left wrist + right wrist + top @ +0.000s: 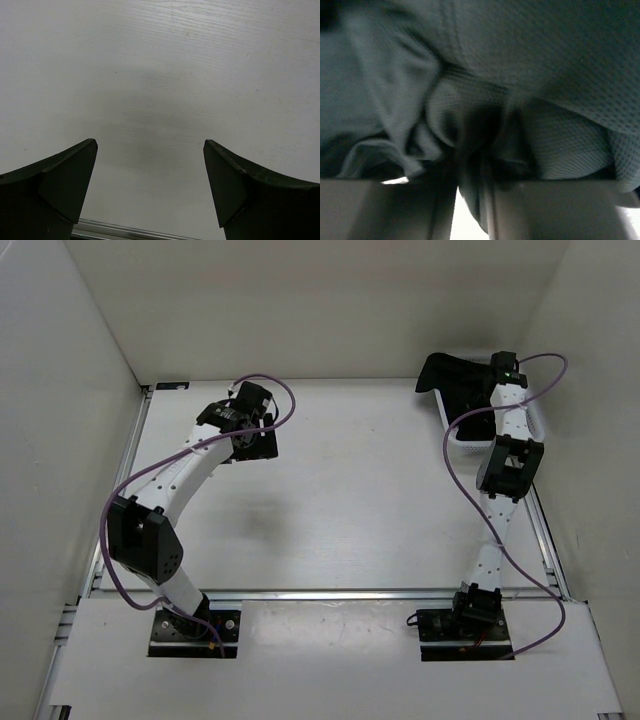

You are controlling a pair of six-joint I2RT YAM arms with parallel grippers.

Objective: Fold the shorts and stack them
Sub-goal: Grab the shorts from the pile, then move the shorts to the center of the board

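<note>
Black shorts (pixel 450 375) sit at far right corner of bench (pixel 360 500), heaped in and over the white basket (pixel 458 437). One flap hangs over the basket's left rim twd the back wall.

Right arm is stretched fwd over the basket, w/ right pincer (pixel 497 378) down in the cloth. In the right wrist view, shorts (pixel 520 60) fill nearly the whole pic: crumpled mesh-weave fabric w/ a seam running across, blurry and dark. Right pincer (pixel 472 200) has its fingers (pixel 385 210) drawn close together w/ a bunched fold of the shorts nipped in the narrow gap betw. them. The rest of the cloth lies just beyond the tips. Bright slivers show under the fold.

Left pincer (pixel 255 438) hovers over the mid-left of the bench, well apart from shorts and basket. In the left wrist view it (pixel 150 185) is spread wide, fingers (pixel 65 185) far apart w/ nothing betw. them, only white bench surface (pixel 160 75) and a metal rail (pixel 135 232) along the bottom edge.
</note>
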